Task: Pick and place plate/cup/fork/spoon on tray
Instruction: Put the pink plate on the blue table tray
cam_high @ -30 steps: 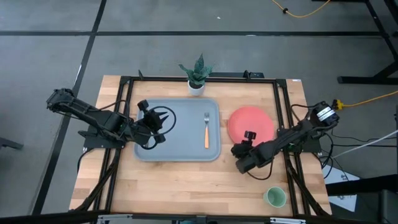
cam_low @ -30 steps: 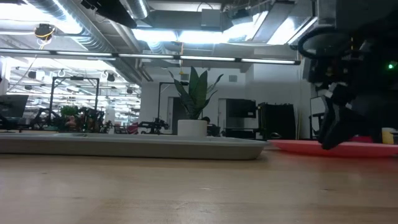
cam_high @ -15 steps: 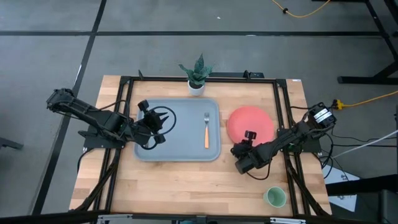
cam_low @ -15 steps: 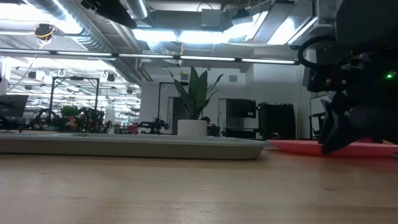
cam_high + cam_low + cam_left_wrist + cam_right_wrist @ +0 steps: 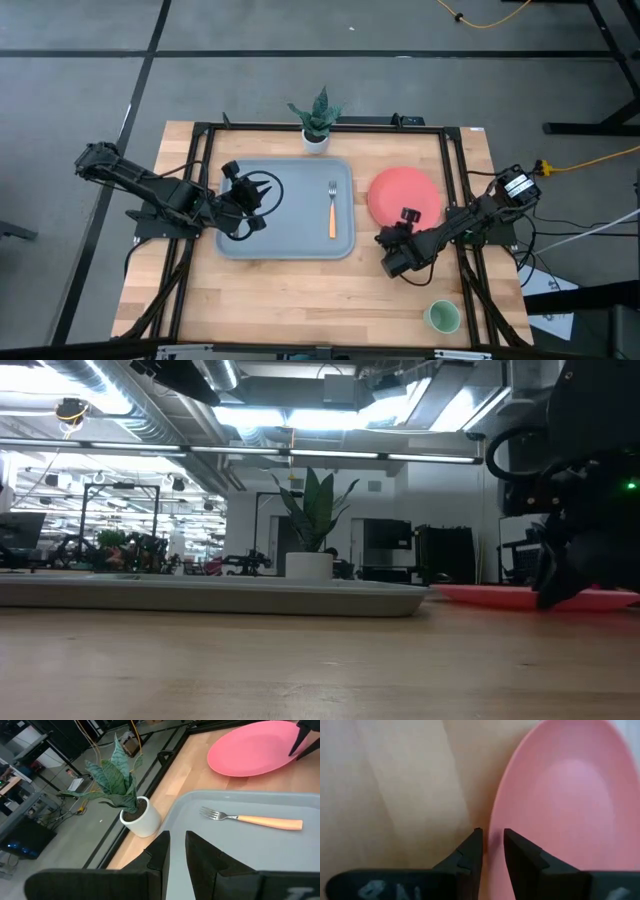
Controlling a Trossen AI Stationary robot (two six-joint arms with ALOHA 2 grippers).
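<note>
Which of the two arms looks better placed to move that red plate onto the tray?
The right one, probably. The right gripper is already at the plate, its fingers nearly closed at the rim. The left gripper sits over the tray, farther off, with the fork between.

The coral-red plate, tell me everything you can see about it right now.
The flat round coral-red plate is smooth, matte and plain, with a shallow well and low rim; it looks like plastic. It lies flat and empty on the wooden table, just right of the light blue-grey tray, not on it. The right gripper is at its near edge, the narrowly parted fingers straddling the rim; whether they are touching it is unclear.
</note>
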